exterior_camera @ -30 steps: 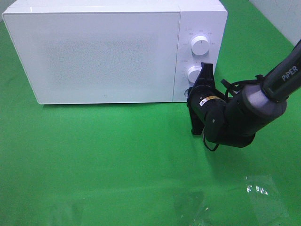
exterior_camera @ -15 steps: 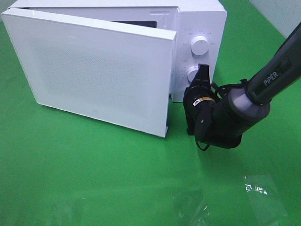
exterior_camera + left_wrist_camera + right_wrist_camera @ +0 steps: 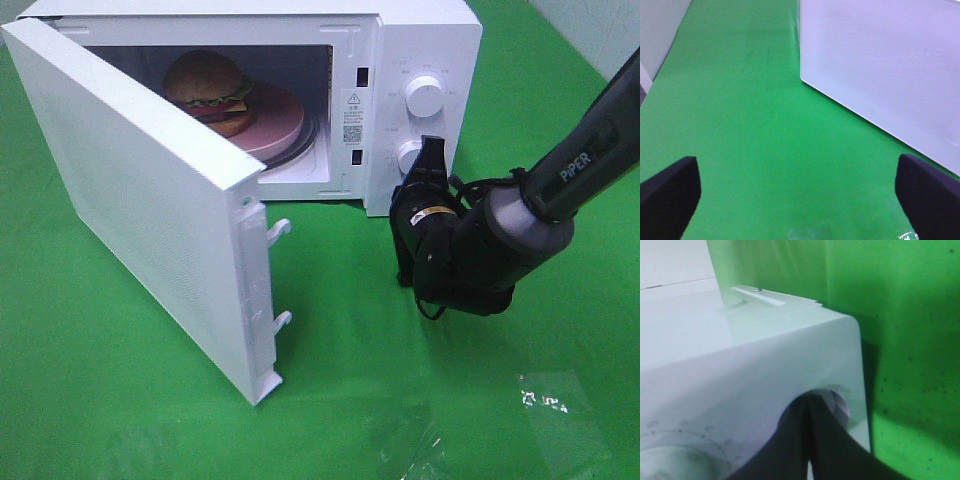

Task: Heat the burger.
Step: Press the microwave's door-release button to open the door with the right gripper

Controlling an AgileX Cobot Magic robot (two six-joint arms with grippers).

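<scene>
The burger sits on a round pink plate inside the white microwave. The microwave door stands wide open, swung out to the left. My right gripper is shut and empty. Its tips rest against the control panel beside the lower knob. In the right wrist view the closed gripper touches a round white control near the panel's corner. My left gripper is open and empty, high over the green cloth facing the door. It is out of the exterior view.
The upper knob is above the right gripper. Two latch hooks stick out of the door's free edge. A clear plastic sheet lies on the green cloth at the front right.
The microwave door has swung from shut to wide open towards the left, uncovering the burger and plate. The right gripper has stayed at the control panel, shifting only slightly.
</scene>
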